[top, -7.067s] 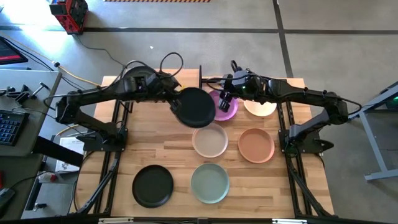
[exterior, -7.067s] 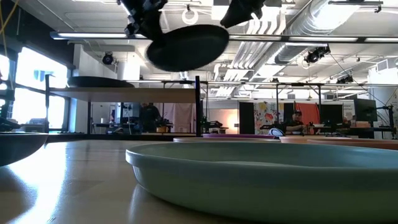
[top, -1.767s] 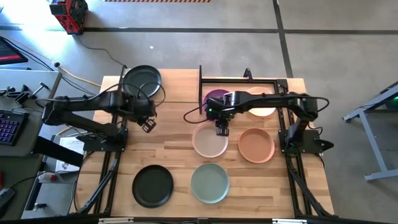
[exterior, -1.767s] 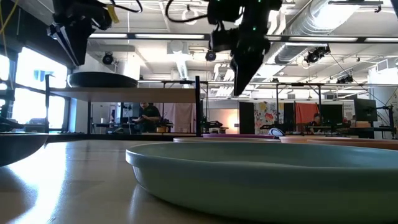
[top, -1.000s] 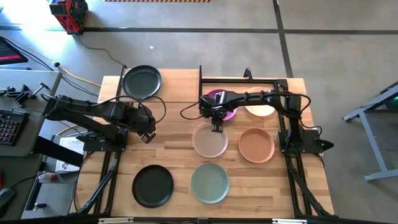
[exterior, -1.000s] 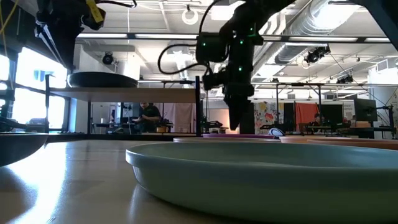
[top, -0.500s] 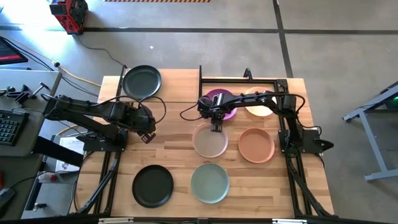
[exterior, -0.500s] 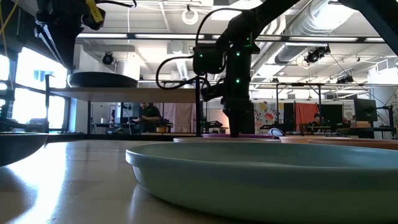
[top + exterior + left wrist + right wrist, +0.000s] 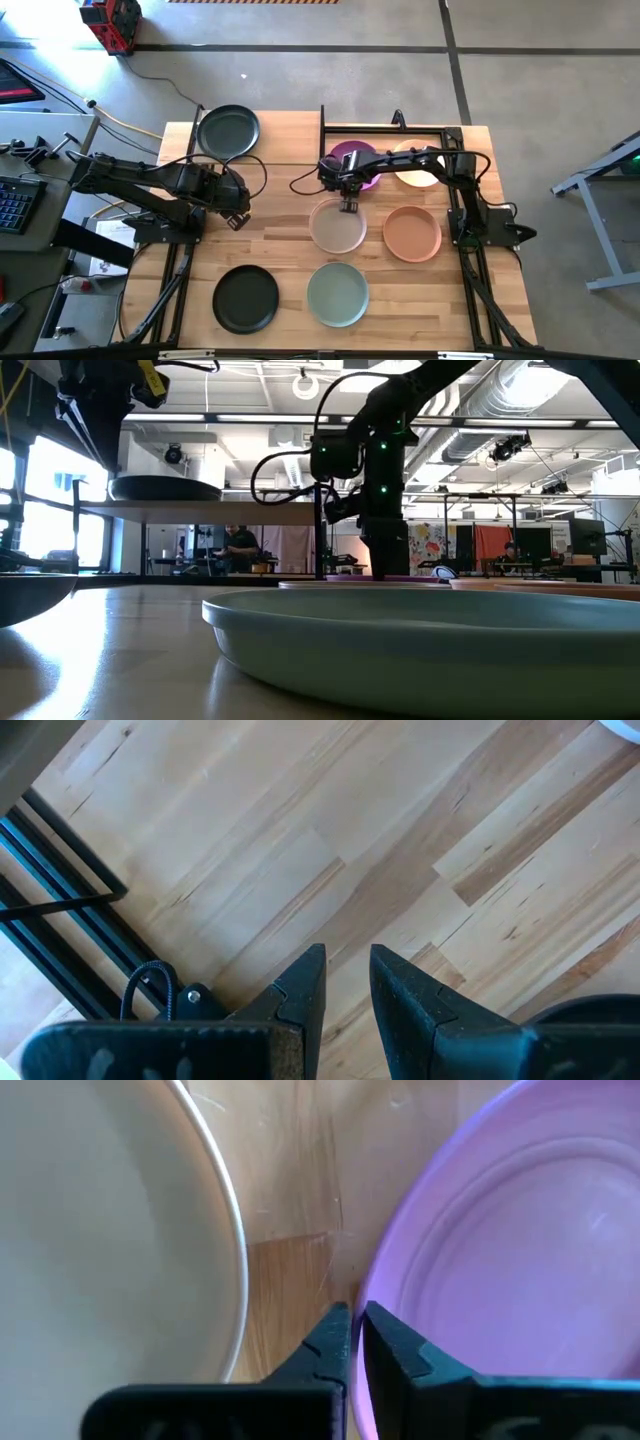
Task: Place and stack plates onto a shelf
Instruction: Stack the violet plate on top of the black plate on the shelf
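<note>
My right gripper [image 9: 347, 201] points down at the near rim of the purple plate [image 9: 356, 163], its fingers almost together around that rim. The purple plate and the cream plate [image 9: 420, 168] lie inside the shelf's black frame [image 9: 322, 128]. Two stacked black plates rest on the shelf plank [image 9: 200, 512]. The beige plate [image 9: 337, 226], terracotta plate [image 9: 412, 232], sage plate [image 9: 337, 293] and another black plate [image 9: 246, 298] lie flat on the table. My left gripper [image 9: 238, 207] hovers over bare wood at the left, open by a narrow gap, holding nothing. My right gripper pinches the purple plate's near rim [image 9: 372, 1302] between its two fingers, one finger [image 9: 400, 1355] over the plate's inside and the other [image 9: 328, 1342] outside it. It comes from above, pointing down. The plate lies flat on the table.
The beige plate's rim [image 9: 235, 1230] is close beside my right gripper, a strip of bare wood between it and the purple plate. Black shelf uprights [image 9: 318, 530] stand at the table's far side. Bare tabletop [image 9: 270, 230] lies between the two arms.
My right gripper has come down onto the purple plate's near rim and then stayed there. My left gripper has put a black plate on the shelf; no other plate has moved.
</note>
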Robot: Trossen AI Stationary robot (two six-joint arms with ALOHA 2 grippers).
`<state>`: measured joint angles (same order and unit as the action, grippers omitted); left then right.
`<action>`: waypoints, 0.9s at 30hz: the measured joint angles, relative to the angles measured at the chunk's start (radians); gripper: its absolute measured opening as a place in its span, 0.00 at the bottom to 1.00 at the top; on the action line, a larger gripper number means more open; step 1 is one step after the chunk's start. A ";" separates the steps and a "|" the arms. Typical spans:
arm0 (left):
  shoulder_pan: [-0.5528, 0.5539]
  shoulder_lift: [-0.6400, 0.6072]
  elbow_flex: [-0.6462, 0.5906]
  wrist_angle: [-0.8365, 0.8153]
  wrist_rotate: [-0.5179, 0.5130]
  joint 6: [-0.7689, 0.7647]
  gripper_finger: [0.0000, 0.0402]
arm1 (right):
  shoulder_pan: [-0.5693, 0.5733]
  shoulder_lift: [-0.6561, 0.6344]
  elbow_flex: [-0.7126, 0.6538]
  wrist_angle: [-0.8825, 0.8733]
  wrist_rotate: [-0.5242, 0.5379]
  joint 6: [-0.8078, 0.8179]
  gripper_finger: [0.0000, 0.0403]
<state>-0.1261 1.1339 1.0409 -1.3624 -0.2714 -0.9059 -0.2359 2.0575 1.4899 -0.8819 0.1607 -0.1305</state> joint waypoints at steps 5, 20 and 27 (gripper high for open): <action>0.000 0.000 0.000 0.000 0.000 0.000 0.18 | 0.000 0.000 0.000 -0.012 -0.012 0.001 0.00; 0.000 0.000 0.000 0.000 0.000 0.026 0.18 | -0.007 -0.001 0.000 -0.027 -0.084 0.019 0.00; 0.000 0.000 0.000 0.000 0.000 0.027 0.18 | -0.006 -0.002 0.000 -0.025 -0.087 0.018 0.09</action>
<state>-0.1261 1.1339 1.0412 -1.3621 -0.2718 -0.8791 -0.2424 2.0560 1.4902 -0.9068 0.0737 -0.1123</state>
